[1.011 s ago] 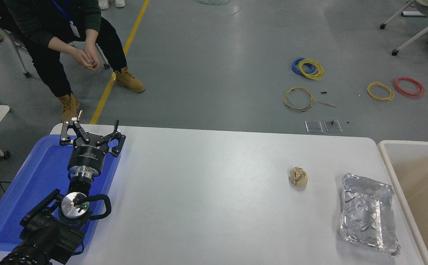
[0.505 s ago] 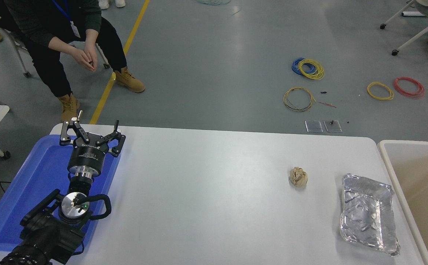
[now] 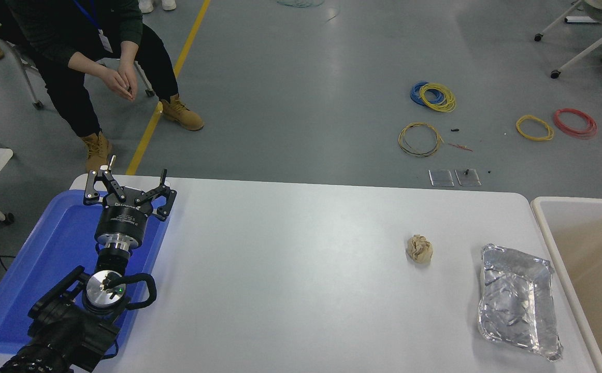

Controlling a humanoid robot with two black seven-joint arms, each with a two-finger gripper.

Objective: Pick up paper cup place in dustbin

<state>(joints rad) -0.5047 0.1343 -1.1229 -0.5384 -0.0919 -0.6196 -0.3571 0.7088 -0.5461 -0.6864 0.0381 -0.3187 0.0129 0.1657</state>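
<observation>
The scene is bright and evenly lit from overhead, and the white table point(image 3: 301, 269) shows a soft sheen with only faint shadows. Toward the table's right end, the crumpled silver foil tray point(image 3: 518, 303) throws sharp glints, while the paper ball point(image 3: 419, 248) beside it casts a weak shadow. Focus is crisp across the table; the far floor beyond it is slightly softer.

A robotics lab or workshop floor is indicated. A grey painted concrete floor point(image 3: 306, 77) is marked with a yellow line point(image 3: 169, 85), and coils of coloured wire point(image 3: 433, 97) are scattered on it. Wheeled chair frames point(image 3: 581, 36) are seen at the far right. A white table point(image 3: 290, 269) is attended by a robot arm point(image 3: 99, 280), and a person point(image 3: 73, 46) in work boots with a lanyard is seated beyond it.
</observation>
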